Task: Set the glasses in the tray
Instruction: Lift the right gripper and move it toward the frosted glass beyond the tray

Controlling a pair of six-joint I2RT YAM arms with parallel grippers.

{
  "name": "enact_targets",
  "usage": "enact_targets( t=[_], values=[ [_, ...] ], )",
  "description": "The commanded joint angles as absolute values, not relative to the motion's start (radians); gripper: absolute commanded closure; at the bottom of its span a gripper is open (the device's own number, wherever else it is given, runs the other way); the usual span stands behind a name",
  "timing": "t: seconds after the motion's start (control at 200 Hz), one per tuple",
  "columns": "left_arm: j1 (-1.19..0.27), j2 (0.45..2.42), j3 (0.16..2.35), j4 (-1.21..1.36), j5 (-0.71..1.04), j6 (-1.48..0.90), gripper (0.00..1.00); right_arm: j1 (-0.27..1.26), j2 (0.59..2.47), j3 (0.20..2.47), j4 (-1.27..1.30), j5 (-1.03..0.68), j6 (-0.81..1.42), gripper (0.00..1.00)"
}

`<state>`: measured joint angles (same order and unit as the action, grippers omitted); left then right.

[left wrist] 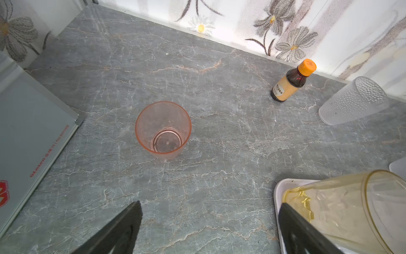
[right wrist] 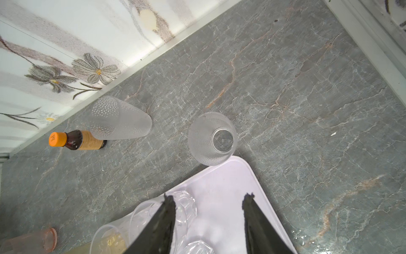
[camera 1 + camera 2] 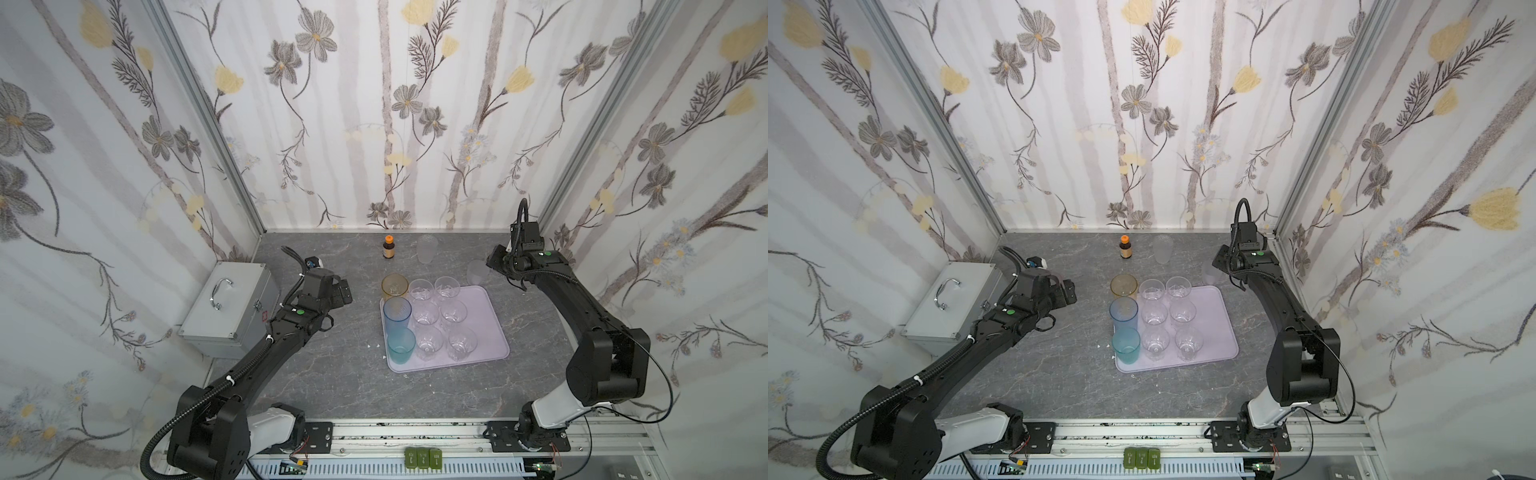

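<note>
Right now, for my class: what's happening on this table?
Two robot arms are loading glasses onto the lilac tray. Nine stand on it: amber, blue, teal and six clear faceted ones. The left claw is open and empty, facing the pink glass. The right claw is open too, facing a frosted glass beside the tray's corner. A taller frosted glass stands near the back wall.
</note>
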<state>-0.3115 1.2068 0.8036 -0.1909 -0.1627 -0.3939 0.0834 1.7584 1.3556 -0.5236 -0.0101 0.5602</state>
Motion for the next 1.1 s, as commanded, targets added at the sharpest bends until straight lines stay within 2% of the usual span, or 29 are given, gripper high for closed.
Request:
enact_targets(
  t=[0.0,0.265,0.59,0.78,0.879,1.094],
  values=[
    [-0.261,1.197,0.796,-0.189,-0.059,-0.419,0.00,0.060,1.783,1.351,-0.456,-0.033,0.572,0.49],
    [-0.227,1.172,0.786,-0.178,-0.125,-0.395,0.04,0.011,1.849,1.325,-0.431,-0.041,0.564,0.49],
    [-0.220,1.129,0.767,-0.164,-0.290,-0.415,0.00,0.003,1.907,1.319,-0.421,-0.059,0.553,0.49],
    [-0.191,1.133,0.768,-0.144,-0.199,-0.413,0.00,0.003,1.928,1.316,-0.414,-0.074,0.554,0.50],
    [-0.164,1.164,0.783,-0.143,-0.143,-0.411,0.04,0.005,1.931,1.312,-0.405,-0.071,0.550,0.50],
    [-0.153,1.197,0.810,-0.133,-0.111,-0.425,0.07,0.007,1.982,1.335,-0.394,-0.096,0.548,0.54]
  ],
)
